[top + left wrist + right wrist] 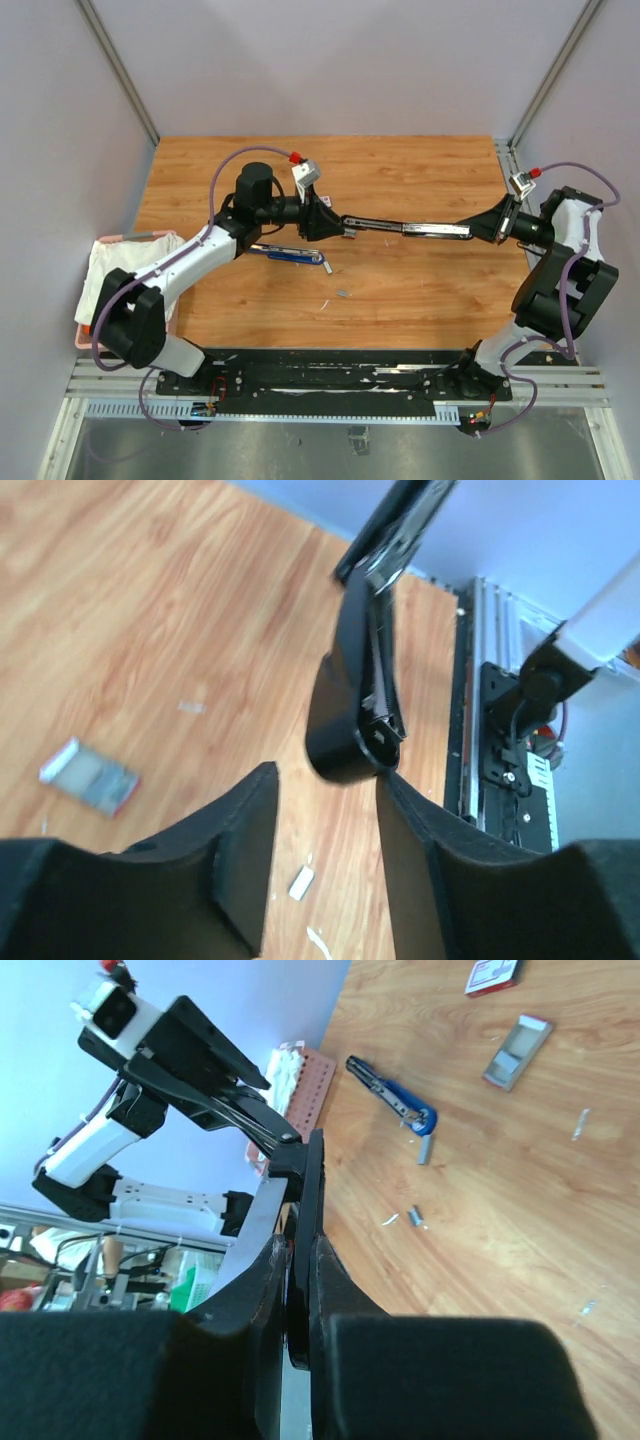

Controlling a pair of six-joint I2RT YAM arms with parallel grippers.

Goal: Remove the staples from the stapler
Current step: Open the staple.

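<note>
While left arm (190,262) and right arm (565,262) stretch inward, right tool (300,1245) clamps stapler (430,229); left tool (323,777) parted.

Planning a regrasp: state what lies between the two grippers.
The black stapler, opened out long, spans the whole gap from the left gripper to the right gripper. The top view shows this.

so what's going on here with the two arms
The right arm holds a black stapler, swung open, in the air between the two arms above the table. The right gripper is shut on one thin end. The left gripper has its jaws apart at the other, thicker end, so it does not seem to be clamping it. A few short bars of staples lie loose on the wood near a blue tool. Whether any remain inside cannot be told.
</note>
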